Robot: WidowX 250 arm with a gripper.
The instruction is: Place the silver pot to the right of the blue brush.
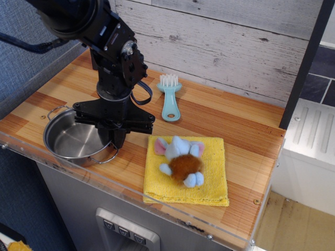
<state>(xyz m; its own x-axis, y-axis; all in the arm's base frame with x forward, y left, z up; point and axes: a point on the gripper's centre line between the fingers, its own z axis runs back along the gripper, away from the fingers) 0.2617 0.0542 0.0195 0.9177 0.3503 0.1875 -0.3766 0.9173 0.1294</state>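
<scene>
The silver pot [70,141] is at the front left of the wooden counter [241,125], near its front edge, with one wire handle at the back left and one at the front right. My gripper [114,137] points down over the pot's right rim, its fingers closed on that rim. The blue brush [170,99] lies behind and to the right of the gripper, bristles toward the wall. The arm hides part of the pot's right side.
A yellow cloth [212,178] lies at the front middle with a small stuffed toy [180,161] on it. A plank wall runs along the back. A clear strip edges the counter's front. Bare wood shows right of the brush.
</scene>
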